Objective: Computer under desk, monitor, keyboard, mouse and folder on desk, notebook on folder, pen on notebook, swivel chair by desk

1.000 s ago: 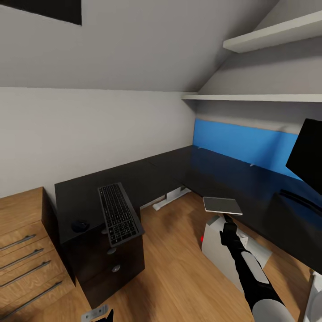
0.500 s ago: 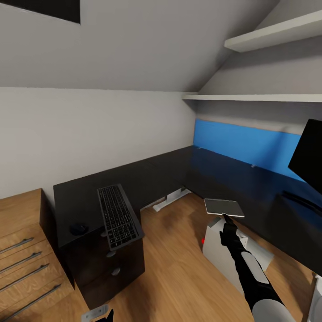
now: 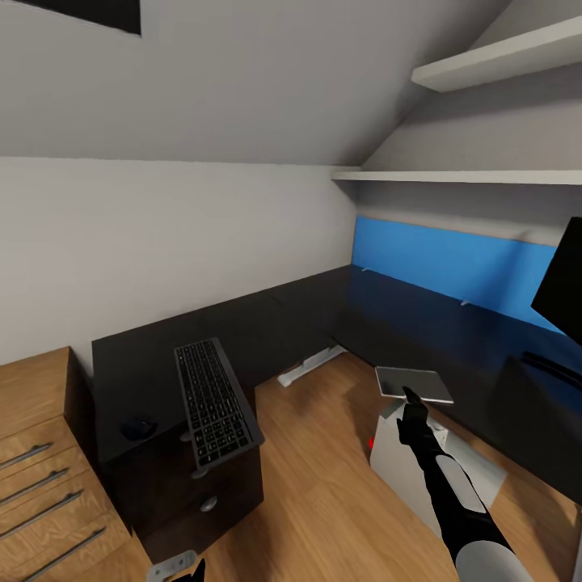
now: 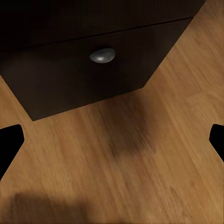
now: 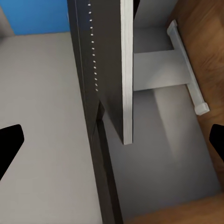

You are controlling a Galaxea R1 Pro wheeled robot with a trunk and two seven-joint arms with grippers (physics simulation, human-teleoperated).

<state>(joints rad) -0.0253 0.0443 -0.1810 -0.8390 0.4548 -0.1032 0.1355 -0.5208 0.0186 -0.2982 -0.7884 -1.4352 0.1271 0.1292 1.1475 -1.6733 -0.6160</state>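
Note:
The black desk (image 3: 267, 323) wraps around the corner. On its left wing the keyboard (image 3: 214, 400) overhangs the front edge, with the mouse (image 3: 137, 426) beside it. The monitor (image 3: 566, 283) stands cut off at the right. The pale computer (image 3: 420, 477) sits on the floor by the desk, and the grey notebook (image 3: 416, 381) lies flat at the desk's front edge, jutting out above the computer. My right gripper (image 3: 406, 394) (image 5: 112, 144) is open, its tip at the notebook's near edge. My left gripper (image 3: 182, 566) (image 4: 112, 144) hangs open low over the floor. Folder, pen and swivel chair are out of view.
A wooden chest of drawers (image 3: 40, 436) stands left of the desk's black drawer unit (image 3: 202, 493), whose knob (image 4: 102, 55) faces my left wrist. White shelves (image 3: 485, 174) and a blue panel (image 3: 453, 267) line the far wall. The white T-foot leg (image 3: 311, 365) rests on the wooden floor (image 3: 323, 485).
The camera has come nearer and turned, so the room slid across the picture. The notebook and computer grew and shifted right; my right gripper's tip now overlaps the notebook's near edge.

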